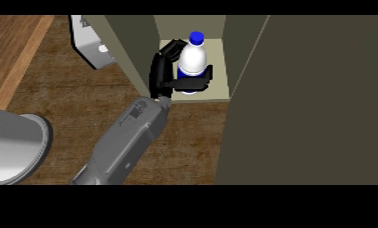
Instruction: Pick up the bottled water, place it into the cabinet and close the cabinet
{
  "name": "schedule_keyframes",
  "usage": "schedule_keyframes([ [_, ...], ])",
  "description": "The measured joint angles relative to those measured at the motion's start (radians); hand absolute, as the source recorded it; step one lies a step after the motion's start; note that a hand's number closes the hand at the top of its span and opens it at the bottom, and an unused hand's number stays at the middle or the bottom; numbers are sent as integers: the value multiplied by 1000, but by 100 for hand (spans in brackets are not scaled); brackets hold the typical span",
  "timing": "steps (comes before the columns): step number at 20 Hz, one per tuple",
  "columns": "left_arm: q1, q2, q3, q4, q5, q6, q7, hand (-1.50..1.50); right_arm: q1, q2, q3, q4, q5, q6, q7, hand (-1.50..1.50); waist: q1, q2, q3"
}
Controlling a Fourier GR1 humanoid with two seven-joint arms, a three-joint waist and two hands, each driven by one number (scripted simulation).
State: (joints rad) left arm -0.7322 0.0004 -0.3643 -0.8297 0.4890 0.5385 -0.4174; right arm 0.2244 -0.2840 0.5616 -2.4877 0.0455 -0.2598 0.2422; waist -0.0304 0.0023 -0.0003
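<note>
Cabinet door (310, 97) stands wide open at right in my head view, over the wooden worktop (66, 102). My grey left forearm (125, 142) extends into the cabinet (136, 47), and the left hand (159, 72) is curled round the bottled water (193, 58), fingers at its left, thumb across its lower front. The bottle is still held in the hand. My judgement: keep hold, move it deeper in and set it down before letting go, then close up.

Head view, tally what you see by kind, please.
White plastic water bottle with blue cap: 1
Open olive cabinet: 1
Black left hand, fingers curled round bottle: 1
Grey round object: 1
White boxy object: 1
Total: 5
</note>
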Motion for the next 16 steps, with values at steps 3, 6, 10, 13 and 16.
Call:
schedule_keyframes([
  [3,-50,0,-8,71,51,41,-24,150,29,-15,-13,0,-5,13,-31,-150,-6,1,0],
  [6,-88,0,11,163,60,43,-58,150,43,-25,-35,0,-13,28,-49,-150,-6,2,0],
  [10,-164,0,44,283,69,57,-85,150,69,-30,-47,1,-24,43,-78,-150,-10,4,0],
  [13,-197,0,49,367,69,81,-116,150,58,-27,-48,1,-27,48,-72,-150,-17,8,0],
  [16,-241,2,78,448,61,89,-145,150,61,-32,-56,-1,-31,58,-77,-150,-20,9,0],
])
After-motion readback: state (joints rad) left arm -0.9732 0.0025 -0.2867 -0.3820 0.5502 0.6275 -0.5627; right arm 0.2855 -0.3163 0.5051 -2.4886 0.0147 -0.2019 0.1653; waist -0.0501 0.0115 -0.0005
